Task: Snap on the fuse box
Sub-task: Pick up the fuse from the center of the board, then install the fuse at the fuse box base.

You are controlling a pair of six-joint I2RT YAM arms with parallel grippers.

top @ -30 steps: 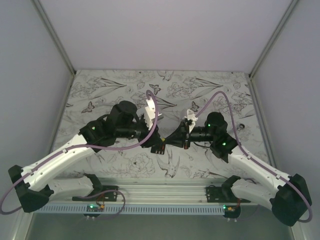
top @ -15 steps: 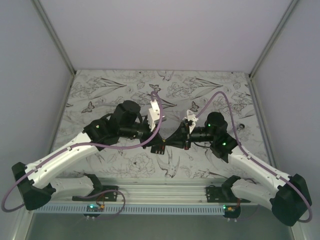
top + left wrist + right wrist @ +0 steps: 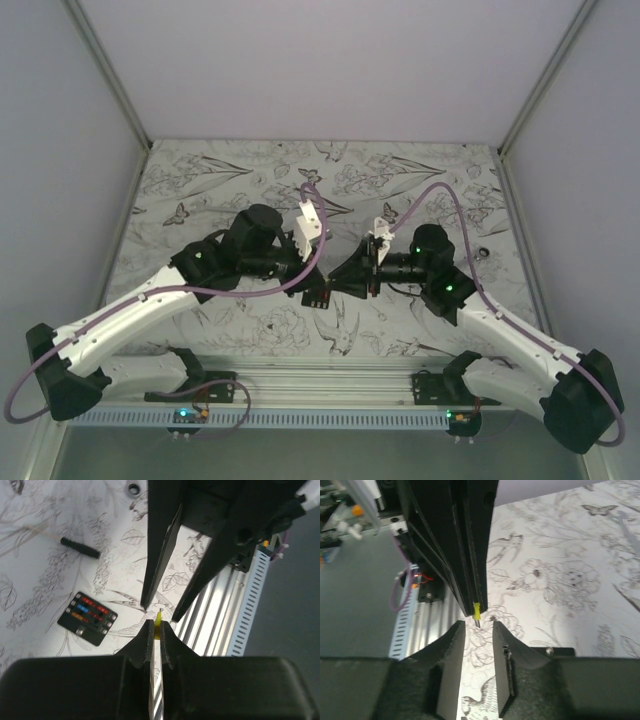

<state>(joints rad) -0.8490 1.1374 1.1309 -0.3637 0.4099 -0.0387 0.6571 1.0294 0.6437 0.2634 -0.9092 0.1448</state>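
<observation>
Flower-printed table cover [image 3: 200,180] spreads underneath. Above its middle the left gripper [image 3: 155,626] pinches a yellow fuse [image 3: 477,611]; the right gripper [image 3: 476,626] faces it, jaws narrowly parted. At their seven o'clock the fuse box [image 3: 87,618] lies flat.

From above, the fuse box [image 3: 317,298] some way in from the near edge of the table [image 3: 200,190] is partly hidden behind the left gripper [image 3: 156,629], whose fingers [image 3: 146,645] cover all but seemingly the end of a yellow fuse [image 3: 476,610]

Your top camera looks down from the near edge over the whole table [image 3: 200,190], while your wrist cameras face each other closely, sharing the yellow fuse [image 3: 158,618] between them.
</observation>
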